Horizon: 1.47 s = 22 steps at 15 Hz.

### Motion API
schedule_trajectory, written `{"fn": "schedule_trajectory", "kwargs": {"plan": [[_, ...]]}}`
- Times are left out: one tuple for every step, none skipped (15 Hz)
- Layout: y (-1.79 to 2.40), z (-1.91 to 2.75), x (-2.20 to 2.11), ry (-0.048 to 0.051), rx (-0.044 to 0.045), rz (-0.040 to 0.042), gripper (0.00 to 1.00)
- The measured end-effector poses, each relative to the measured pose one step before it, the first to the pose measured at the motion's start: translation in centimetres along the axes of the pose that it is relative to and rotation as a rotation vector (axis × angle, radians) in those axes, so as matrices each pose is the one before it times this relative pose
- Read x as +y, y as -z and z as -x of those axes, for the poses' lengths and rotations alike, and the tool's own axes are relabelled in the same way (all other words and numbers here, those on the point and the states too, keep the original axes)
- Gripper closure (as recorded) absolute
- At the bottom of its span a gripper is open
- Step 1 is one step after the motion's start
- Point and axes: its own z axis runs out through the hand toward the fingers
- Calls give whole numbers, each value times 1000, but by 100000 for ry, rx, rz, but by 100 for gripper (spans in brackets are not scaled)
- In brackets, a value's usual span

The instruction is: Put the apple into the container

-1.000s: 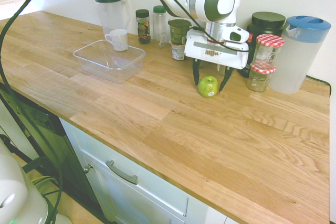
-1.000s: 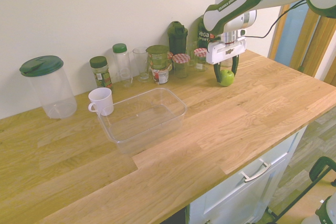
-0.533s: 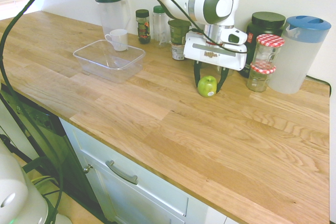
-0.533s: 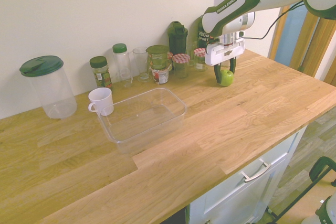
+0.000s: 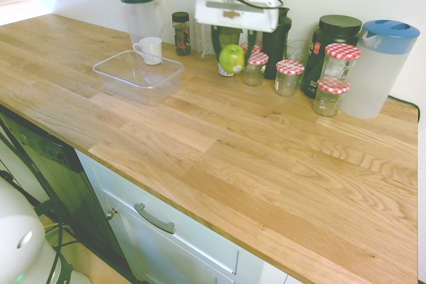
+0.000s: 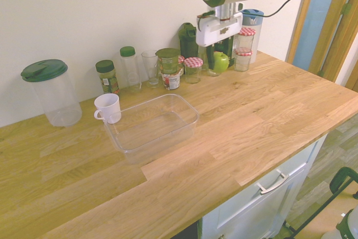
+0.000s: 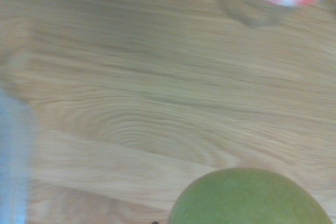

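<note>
The small green apple (image 5: 231,58) hangs in the air above the wooden counter, with my gripper (image 5: 231,56) shut on it just below the white hand. The second exterior view shows the apple (image 6: 221,61) lifted in front of the row of jars, held by the gripper (image 6: 220,60). In the wrist view the apple (image 7: 251,198) fills the bottom edge, blurred. The container (image 5: 138,76), a clear shallow plastic tub, rests on the counter to the apple's left; it holds nothing (image 6: 152,127).
A white mug (image 5: 150,50) stands right behind the tub. Along the wall are a green-lidded pitcher (image 5: 140,13), spice jars (image 5: 180,32), several red-checked jars (image 5: 289,75), a black tub (image 5: 333,38) and a blue-lidded pitcher (image 5: 379,68).
The gripper shut on the apple, then lifted it off the counter and carried it up and toward the tub. Jars hidden behind the arm now show.
</note>
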Motion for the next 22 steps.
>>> {"fn": "schedule_trajectory", "kwargs": {"plan": [[453, 2897, -2662, 2963, 345, -593, 100], [1, 2571, -2655, 1992, 673, -696, 100], [-427, 2289, -2581, 1497, 578, -718, 100], [-815, 2171, -2226, 722, -211, -178, 100], [-1219, 2004, -1917, 403, -131, -290, 100], [-1322, 1553, -1339, 214, 290, -758, 100], [-1315, 1142, -923, -180, 492, -1073, 100], [-1425, 770, -628, -625, 368, -1010, 100], [-1376, 444, -302, -474, 7, -608, 100], [-1230, 222, -206, -408, -338, -235, 100], [-1044, 134, -314, -412, -149, -161, 100], [-826, 98, -405, -664, 199, -440, 0], [-652, 144, -359, -918, 236, -347, 0], [-480, 158, -205, -643, 23, 252, 0], [-345, 114, -125, -508, -87, 289, 0], [-243, 31, -19, -445, -252, 316, 0], [-102, -10, 3, -271, -90, 106, 0], [67, -31, -35, -77, 100, -145, 0], [173, -51, -72, -7, 223, -302, 0], [174, -22, -27, -19, 166, -192, 0], [223, 7, 22, -89, 66, -81, 0], [486, -17, 81, 8, 214, -79, 0]]}}
